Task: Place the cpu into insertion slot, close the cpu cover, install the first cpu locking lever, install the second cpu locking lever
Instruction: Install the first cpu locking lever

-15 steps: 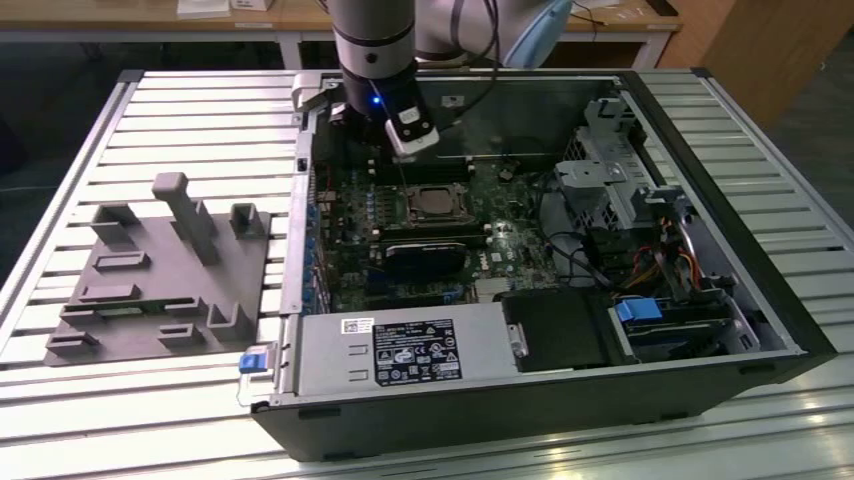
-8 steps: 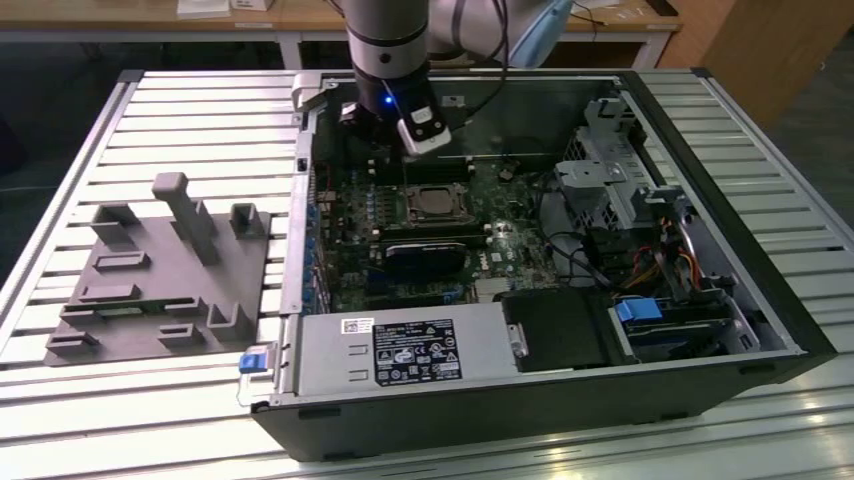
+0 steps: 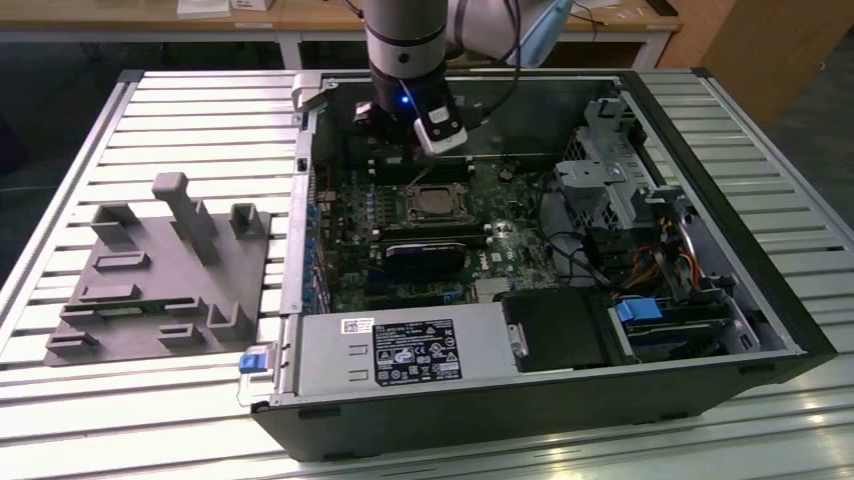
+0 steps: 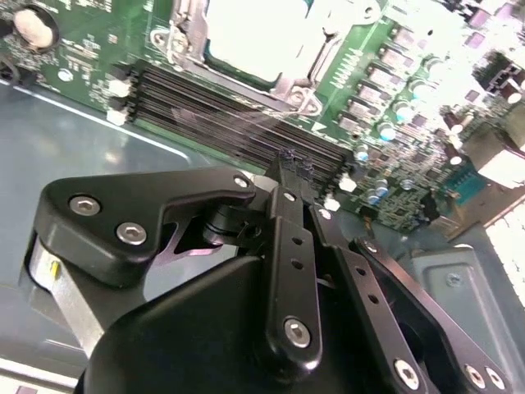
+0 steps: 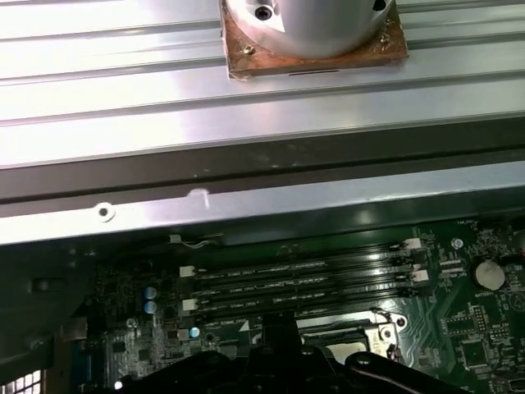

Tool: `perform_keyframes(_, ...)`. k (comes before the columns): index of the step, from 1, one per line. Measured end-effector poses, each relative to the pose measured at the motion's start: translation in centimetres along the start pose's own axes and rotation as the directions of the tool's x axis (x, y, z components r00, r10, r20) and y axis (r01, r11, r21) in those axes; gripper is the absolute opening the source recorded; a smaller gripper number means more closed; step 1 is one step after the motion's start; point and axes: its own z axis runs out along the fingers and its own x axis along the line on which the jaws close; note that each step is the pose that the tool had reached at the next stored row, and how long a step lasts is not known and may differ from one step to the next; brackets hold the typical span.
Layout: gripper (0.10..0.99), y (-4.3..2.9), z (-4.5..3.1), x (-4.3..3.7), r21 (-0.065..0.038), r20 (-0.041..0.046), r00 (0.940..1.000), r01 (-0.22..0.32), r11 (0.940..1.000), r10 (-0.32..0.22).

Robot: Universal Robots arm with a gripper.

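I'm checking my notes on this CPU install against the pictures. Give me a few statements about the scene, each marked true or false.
1. The cpu lies in the insertion slot on the green motherboard. True.
2. The gripper carries the cpu above the table. False: the cpu sits in the slot, and the gripper is inside the case, by the memory slots beside the socket.
3. The computer case stands upright with its side panel on. False: it lies on its side on the slatted table, open on top.
4. A grey fixture tray lies on the table at the exterior view's left of the case. True.
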Motion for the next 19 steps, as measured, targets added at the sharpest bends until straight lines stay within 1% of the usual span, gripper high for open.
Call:
perform_keyframes(8,0.102,0.16,0.07,-1.2,0.0,-0.0016,1.0,0.0,1.0,0.0)
perform_keyframes(19,0.102,0.32,0.15,-2.44,0.0,-0.0019,1.0,0.0,1.0,0.0)
